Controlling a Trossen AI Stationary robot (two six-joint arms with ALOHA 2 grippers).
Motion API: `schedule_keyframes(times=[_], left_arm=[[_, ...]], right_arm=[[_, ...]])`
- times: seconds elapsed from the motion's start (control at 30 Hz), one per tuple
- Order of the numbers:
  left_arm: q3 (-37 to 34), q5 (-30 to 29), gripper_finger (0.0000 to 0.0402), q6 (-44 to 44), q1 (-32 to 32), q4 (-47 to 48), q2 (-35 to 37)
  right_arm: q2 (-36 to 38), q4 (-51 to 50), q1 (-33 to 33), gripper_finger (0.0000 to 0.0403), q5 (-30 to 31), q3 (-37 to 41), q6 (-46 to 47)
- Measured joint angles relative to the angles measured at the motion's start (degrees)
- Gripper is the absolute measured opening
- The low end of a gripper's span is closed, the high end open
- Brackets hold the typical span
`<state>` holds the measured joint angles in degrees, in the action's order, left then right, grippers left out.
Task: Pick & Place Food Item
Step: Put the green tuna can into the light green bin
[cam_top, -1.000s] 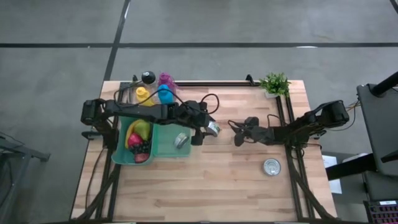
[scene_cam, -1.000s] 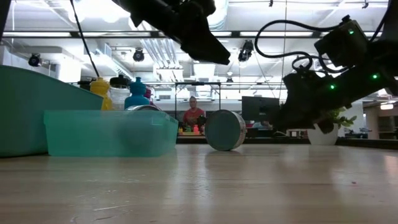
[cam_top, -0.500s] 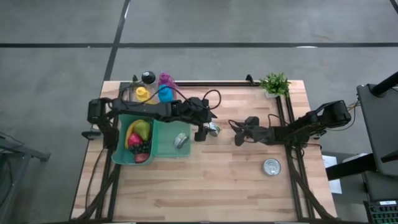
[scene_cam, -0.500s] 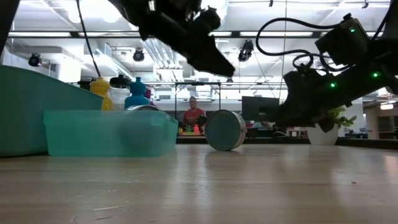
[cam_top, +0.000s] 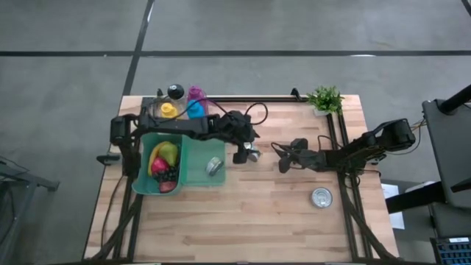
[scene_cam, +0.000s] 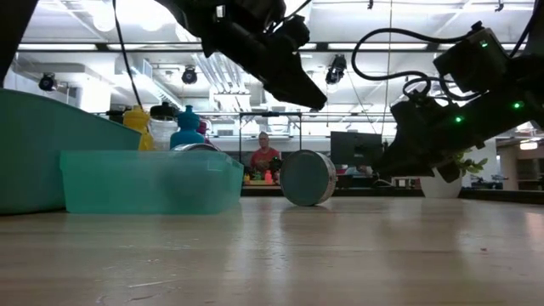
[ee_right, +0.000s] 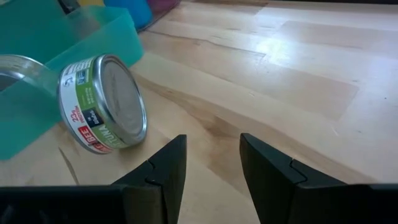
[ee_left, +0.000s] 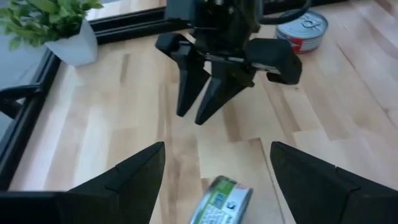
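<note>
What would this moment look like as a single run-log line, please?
left gripper: open, above can | can: on its side on table, beside teal bin | right gripper: partly open, idle, mid-table

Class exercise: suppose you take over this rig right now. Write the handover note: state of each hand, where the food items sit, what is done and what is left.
Left hand: open, empty, poised over the tipped can.
Right hand: partly open, empty, waiting above the table's middle, pointed at that can.
Tipped can: on its side on the wood just outside the teal bin, touched by neither hand.
Second can: upright, alone near the right front of the table.
Done: fruit and one tin lie in the bin.
Left: probably grasp the tipped can and bin it, then perhaps the second can.
</note>
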<state>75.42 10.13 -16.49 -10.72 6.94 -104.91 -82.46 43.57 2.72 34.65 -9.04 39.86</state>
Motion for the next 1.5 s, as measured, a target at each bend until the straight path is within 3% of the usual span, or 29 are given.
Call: schedule_keyframes(times=[0.53,0.67,0.97,1.27,1.5], left_arm=[[0.1,0.1,0.0296,2.7,-0.5,0.6,-1.4],[0.1,3.2,0.0296,6.1,-0.2,1.5,-1.4],[0.1,4.0,0.0296,-2.6,0.0,8.1,-1.4],[0.3,2.8,0.0296,-6.0,-0.4,7.3,-2.0],[0.3,3.0,0.0296,-6.5,-0.4,4.8,-7.3]], right_arm=[[-0.1,0.1,0.0,0.0147,-0.1,-0.2,0.0],[0.0,0.1,0.0,0.0147,-0.1,-0.2,0.0],[0.0,0.1,0.0,0.0147,-0.1,-0.2,0.0],[-0.1,0.1,0.0,0.0147,-0.1,-0.2,0.0],[-0.1,0.1,0.0,0.0147,-0.1,-0.2,0.0]])
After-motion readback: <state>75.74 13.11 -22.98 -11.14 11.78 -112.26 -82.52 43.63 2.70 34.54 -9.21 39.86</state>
